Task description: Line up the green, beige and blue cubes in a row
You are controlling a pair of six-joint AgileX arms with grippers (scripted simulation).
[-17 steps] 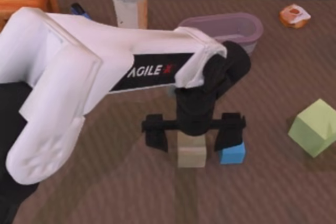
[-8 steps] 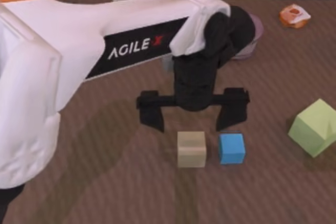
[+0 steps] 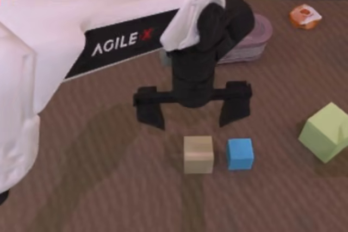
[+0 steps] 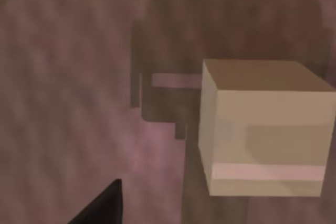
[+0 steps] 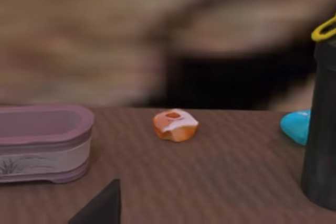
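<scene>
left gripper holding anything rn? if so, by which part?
Nothing. The left gripper hangs open above the table, apart from the beige cube, which sits free beside the blue cube.

Soft, even light falls on the table (image 3: 109,199), without glare. The left arm (image 3: 65,63) casts a broad, faint shadow toward seven o'clock in the top view. The beige cube (image 4: 262,129) looms sharp-edged in the left wrist view; the right wrist view's background is out of focus.
</scene>
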